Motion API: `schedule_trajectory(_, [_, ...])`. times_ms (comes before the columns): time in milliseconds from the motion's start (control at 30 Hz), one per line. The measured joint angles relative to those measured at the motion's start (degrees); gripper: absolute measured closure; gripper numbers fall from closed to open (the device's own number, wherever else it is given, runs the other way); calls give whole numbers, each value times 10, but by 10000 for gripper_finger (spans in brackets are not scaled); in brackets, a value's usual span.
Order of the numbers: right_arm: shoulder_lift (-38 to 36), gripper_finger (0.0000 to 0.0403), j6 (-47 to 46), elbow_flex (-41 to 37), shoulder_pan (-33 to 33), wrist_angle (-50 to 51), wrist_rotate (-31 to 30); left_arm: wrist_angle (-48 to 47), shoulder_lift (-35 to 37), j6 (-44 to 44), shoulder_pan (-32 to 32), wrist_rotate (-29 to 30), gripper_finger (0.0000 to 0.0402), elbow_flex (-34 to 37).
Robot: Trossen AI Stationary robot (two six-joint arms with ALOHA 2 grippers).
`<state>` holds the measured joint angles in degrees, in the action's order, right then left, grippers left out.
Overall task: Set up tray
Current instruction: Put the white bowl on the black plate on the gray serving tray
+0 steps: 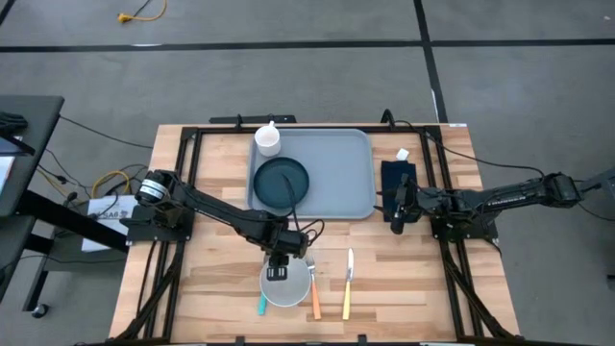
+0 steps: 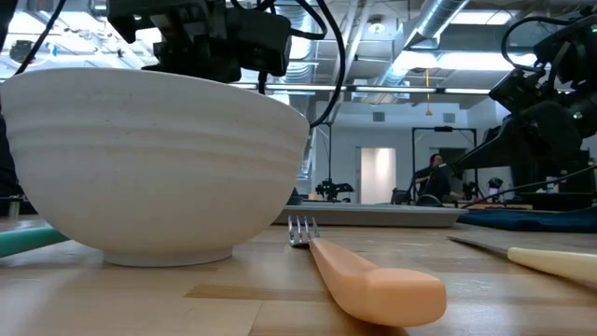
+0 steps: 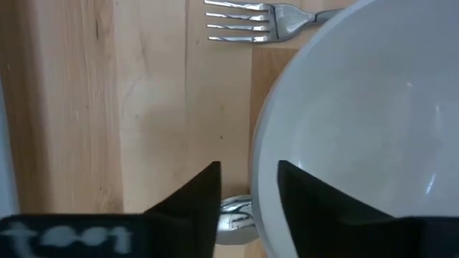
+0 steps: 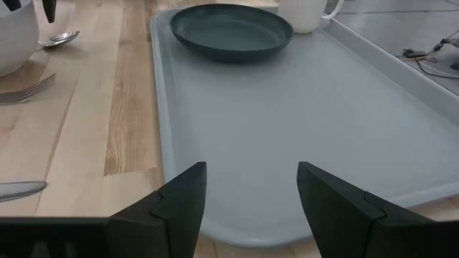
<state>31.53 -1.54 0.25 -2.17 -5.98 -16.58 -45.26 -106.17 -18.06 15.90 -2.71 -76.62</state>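
Wooden desk [image 1: 221, 288], tray [image 1: 341, 183] at far edge. Left claw [image 3: 247, 190] narrow, straddling bowl [image 1: 285, 284] rim near front edge, closing. Right claw [image 4: 251, 193] wide, idle at tray's right edge. Risk: thin rim pinch slipping, bowl tipping onto fork [image 1: 313, 288].

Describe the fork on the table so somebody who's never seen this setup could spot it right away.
Start at the big pale tray on the wooden table, then drop toward the near edge to the white bowl under the left gripper. The fork lies just right of that bowl: metal tines and an orange handle, whereas the knife further right has a paler handle.
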Motion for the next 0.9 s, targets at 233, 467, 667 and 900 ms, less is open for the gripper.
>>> schedule_trajectory(233, [0, 191, 0, 0, 0, 0, 0, 0, 0, 0, 0, -1, 376, 0])
schedule_trajectory(467, [0, 191, 0, 0, 0, 0, 0, 0, 0, 1, 0, -2, 391, 0])
schedule_trajectory(667, [0, 191, 0, 0, 0, 0, 0, 2, 0, 3, 0, -2, 399, 0])
schedule_trajectory(900, [0, 191, 0, 0, 0, 0, 0, 2, 0, 3, 0, -5, 399, -11])
